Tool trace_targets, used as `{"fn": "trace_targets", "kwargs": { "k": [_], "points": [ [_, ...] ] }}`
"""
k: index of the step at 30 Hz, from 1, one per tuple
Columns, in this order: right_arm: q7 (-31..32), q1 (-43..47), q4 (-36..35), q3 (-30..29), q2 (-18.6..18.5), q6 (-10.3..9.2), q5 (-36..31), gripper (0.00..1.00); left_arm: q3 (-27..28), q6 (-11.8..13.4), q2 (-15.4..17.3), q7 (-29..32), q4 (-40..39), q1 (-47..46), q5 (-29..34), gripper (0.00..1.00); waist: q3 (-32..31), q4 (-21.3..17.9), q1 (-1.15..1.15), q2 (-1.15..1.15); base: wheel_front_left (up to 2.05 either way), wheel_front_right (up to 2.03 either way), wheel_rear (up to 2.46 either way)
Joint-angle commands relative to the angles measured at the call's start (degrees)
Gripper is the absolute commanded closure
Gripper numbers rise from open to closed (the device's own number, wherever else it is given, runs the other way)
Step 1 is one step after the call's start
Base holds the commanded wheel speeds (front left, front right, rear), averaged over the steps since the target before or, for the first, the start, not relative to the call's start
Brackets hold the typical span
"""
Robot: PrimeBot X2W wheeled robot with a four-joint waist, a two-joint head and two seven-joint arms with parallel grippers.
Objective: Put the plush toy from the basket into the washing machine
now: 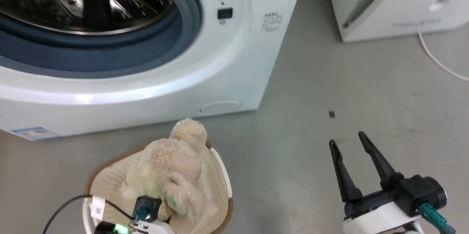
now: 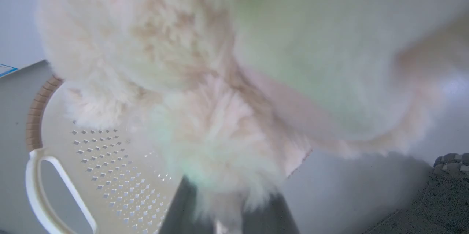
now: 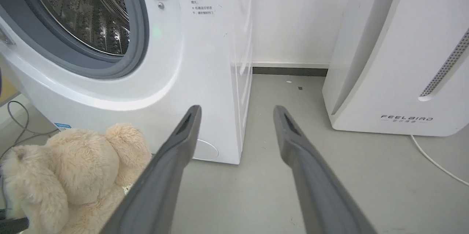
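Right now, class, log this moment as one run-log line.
left gripper: shut on plush toy | plush toy: held above basket | right gripper: open, empty, over floor | washing machine: open

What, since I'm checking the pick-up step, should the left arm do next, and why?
Probably lift straight up. The left gripper has its fingers sunk in the fur of the plush toy, seemingly closed on it. The toy hangs above the basket, below the open porthole of the washing machine.
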Motion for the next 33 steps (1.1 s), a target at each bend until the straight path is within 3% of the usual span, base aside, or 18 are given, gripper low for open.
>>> {"fn": "trace_targets", "kwargs": {
  "k": [1,19,28,33],
  "points": [
    [-0.26,0.69,0.32,-0.08,-0.01,-0.05,-0.56,0.00,0.54,0.56,0.25,-0.31,-1.72,1.44,-0.01,1.00,-3.75,2.03,0.01,0.00,0.00,0.00,0.00],
    [-0.26,5.41,2.15,0.42,-0.01,-0.05,-0.18,0.00,5.62,4.60,1.79,-0.32,-28.26,15.85,5.34,1.00,-14.75,6.65,0.01,0.00,0.00,0.00,0.00],
    [-0.26,5.85,0.84,-0.34,-0.01,-0.05,0.71,0.00,8.16,5.01,2.44,-0.32,-39.08,17.83,7.13,1.00,-15.74,6.66,0.01,0.00,0.00,0.00,0.00],
    [-0.26,4.87,-1.19,-0.62,-0.01,-0.05,0.33,0.00,10.86,3.89,3.86,-0.32,-45.37,15.41,6.82,1.00,-12.42,5.15,0.01,0.00,0.00,0.00,0.00]
  ]
}}
